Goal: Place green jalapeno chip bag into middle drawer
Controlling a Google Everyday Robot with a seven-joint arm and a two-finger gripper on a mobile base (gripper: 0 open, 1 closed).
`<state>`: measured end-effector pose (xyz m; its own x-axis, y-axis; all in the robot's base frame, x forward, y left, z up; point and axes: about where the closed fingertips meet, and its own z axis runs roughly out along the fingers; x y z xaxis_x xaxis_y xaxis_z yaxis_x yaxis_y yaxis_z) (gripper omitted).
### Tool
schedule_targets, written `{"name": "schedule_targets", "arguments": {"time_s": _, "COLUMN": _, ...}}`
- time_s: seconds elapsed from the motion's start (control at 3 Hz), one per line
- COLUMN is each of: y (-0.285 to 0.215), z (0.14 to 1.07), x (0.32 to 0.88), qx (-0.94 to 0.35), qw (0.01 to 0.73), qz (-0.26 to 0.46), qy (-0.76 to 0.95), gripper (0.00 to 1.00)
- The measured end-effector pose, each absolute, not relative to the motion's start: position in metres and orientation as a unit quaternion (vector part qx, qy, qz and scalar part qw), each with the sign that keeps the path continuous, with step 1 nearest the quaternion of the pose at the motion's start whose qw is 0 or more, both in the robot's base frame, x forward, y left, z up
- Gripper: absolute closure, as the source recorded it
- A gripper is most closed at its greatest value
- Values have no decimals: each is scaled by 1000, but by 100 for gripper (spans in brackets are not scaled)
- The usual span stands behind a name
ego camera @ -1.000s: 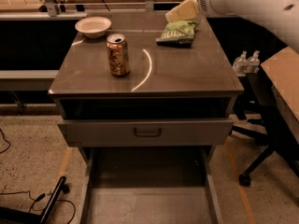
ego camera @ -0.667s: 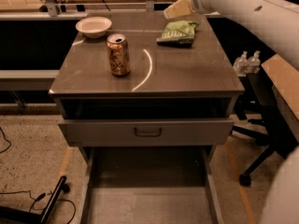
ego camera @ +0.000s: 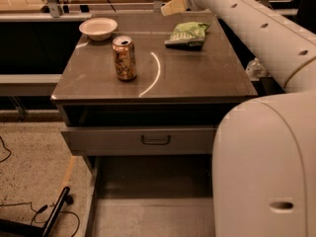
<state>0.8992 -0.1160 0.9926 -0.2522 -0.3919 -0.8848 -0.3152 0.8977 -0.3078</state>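
Observation:
The green jalapeno chip bag (ego camera: 187, 34) lies flat on the back right of the cabinet top (ego camera: 197, 73). My gripper (ego camera: 171, 6) hangs over the far edge of the top, up and to the left of the bag, apart from it and holding nothing I can see. The middle drawer (ego camera: 148, 194) is pulled out low at the front, showing its flat grey floor between side walls. My white arm runs from the gripper down the right side, and a thick segment hides the drawer's right part.
A gold soda can (ego camera: 124, 58) stands upright on the left middle of the top. A white bowl (ego camera: 98, 28) sits at the back left. A drawer front with a dark loop handle (ego camera: 155, 140) sits just under the top. Cables lie on the floor at the left.
My gripper has moved left and away from the bag, which has stayed in place. A thick arm segment has come to fill the lower right of the view.

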Motion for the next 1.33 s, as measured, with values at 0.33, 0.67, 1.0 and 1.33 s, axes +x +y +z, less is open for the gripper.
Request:
{"name": "schedule_targets", "arguments": {"time_s": 0.33, "y": -96, "z": 977, "x": 922, "qx": -226, "qw": 560, "qz": -11, "qy": 797, "gripper": 0}}
{"name": "schedule_targets", "arguments": {"time_s": 0.67, "y": -78, "z": 940, "x": 933, "qx": -224, "qw": 527, "qz": 21, "qy": 819, "gripper": 0}}
{"name": "schedule_targets", "arguments": {"time_s": 1.0, "y": -70, "z": 897, "x": 933, "qx": -217, "qw": 486, "qz": 44, "qy": 845, "gripper": 0}}
{"name": "schedule_targets", "arguments": {"time_s": 1.33, "y": -71, "z": 859, "x": 929, "qx": -204, "qw": 451, "qz": 57, "qy": 867, "gripper": 0}}
